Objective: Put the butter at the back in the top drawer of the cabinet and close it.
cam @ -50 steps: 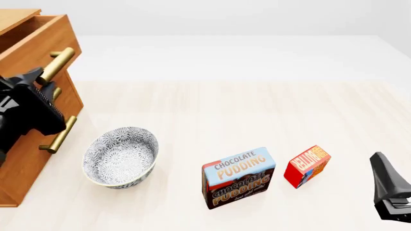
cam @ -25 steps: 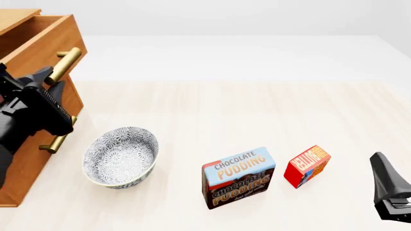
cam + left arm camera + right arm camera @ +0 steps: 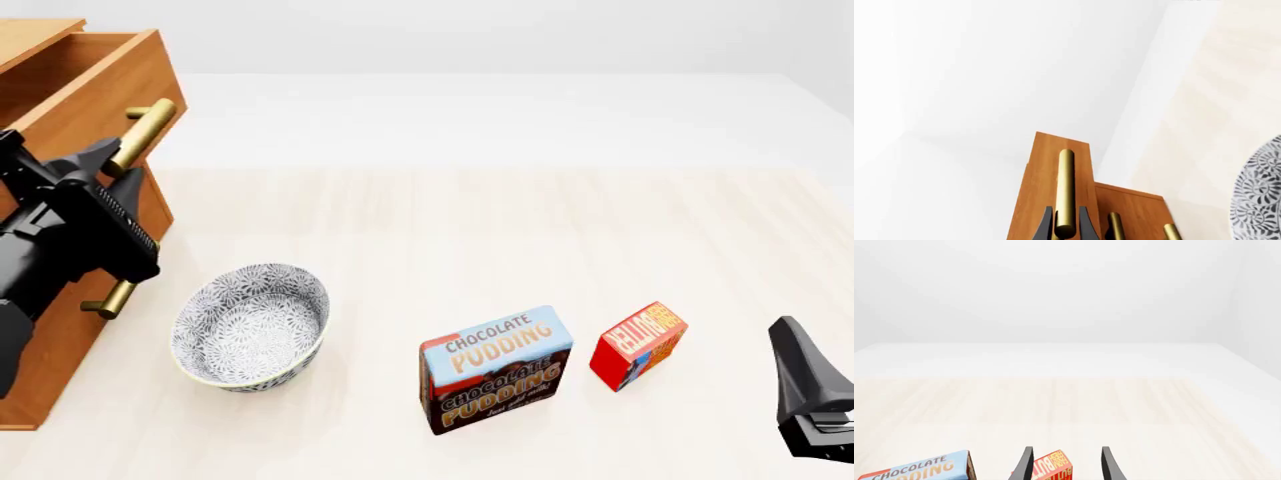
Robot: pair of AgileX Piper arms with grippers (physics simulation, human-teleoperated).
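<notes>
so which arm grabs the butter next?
Right. Its open gripper already lines up with the butter, which lies on the right side of the table. The left gripper is closed on the top drawer handle.

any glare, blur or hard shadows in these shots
Front view: sharp, even light, only a faint soft shadow under the grey patterned bowl. Left wrist view: mostly washed-out white, the brass bar handle carrying a soft highlight. Right wrist view: pale, hazy background, red-orange butter box cropped at the edge.

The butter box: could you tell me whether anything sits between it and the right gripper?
Nothing visible does. The butter stands just ahead of the right gripper, seen between its open jaws; the pudding box stands off to the side.
</notes>
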